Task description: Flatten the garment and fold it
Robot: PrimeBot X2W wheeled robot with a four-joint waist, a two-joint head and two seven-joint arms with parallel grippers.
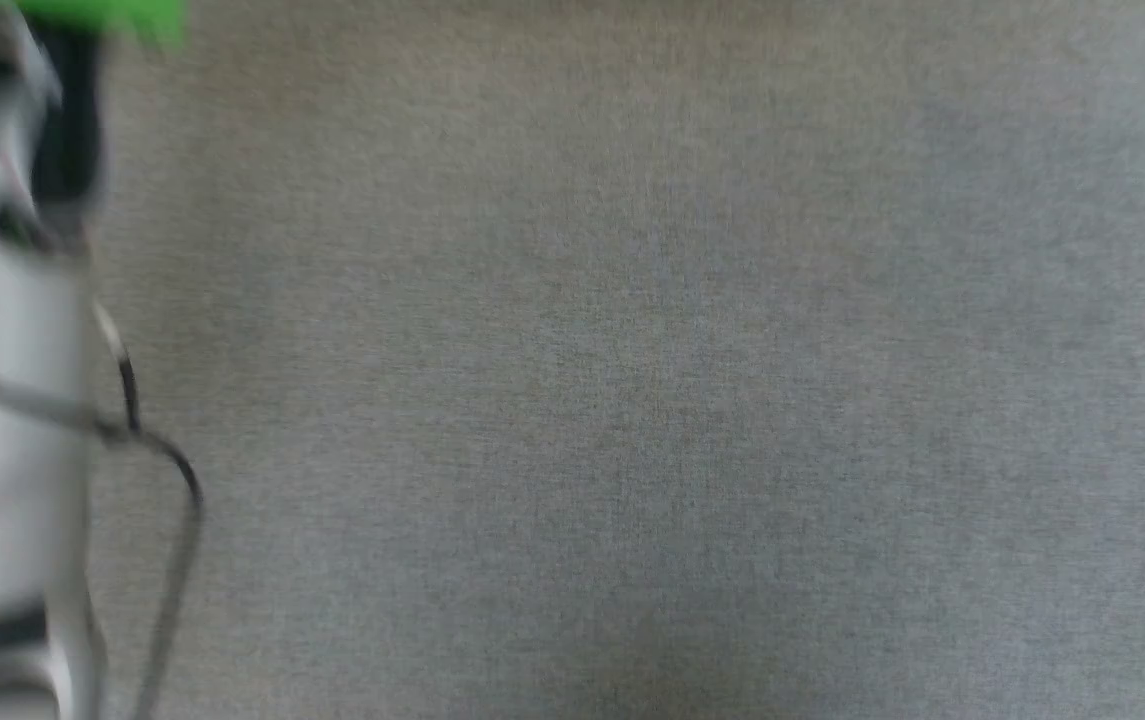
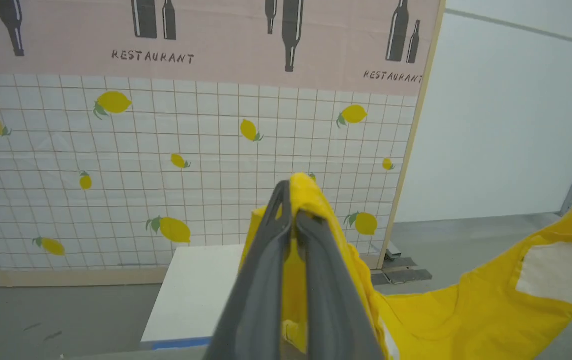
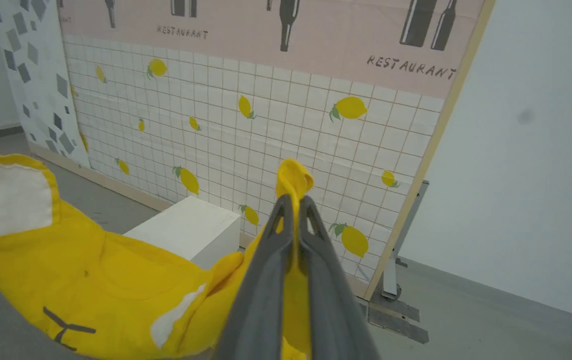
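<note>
Two hands are both clenched on the same yellow T-shirt, each one pinching a bunched bit of the fabric between its dark fingers. In the left wrist view, the left hand (image 2: 293,202) has its fingers pressed together. A lump of the yellow T-shirt (image 2: 465,310) sticks out above the tips, and more cloth hangs down between and beside the fingers. From this hand the shirt goes away to the right as a sagging band, with a white patch (image 2: 560,272) on it. Behind the left hand stands a white block (image 2: 196,295) on the grey floor (image 2: 56,315), and further behind is a backdrop panel (image 2: 166,150) printed with tiles, lemons and the word RESTAURANT.

In the right wrist view, the right hand (image 3: 296,202) grips in the same way, with a small yellow knot above its tips. Here the shirt runs to the left of the hand and hangs in a curve. It shows a white patch (image 3: 6,200) and some black stripes (image 3: 66,327).

The head view is blurred. A pale forearm (image 1: 2,330) with a dark cable (image 1: 167,480) is at its left edge, beside a plain grey surface (image 1: 632,400).
</note>
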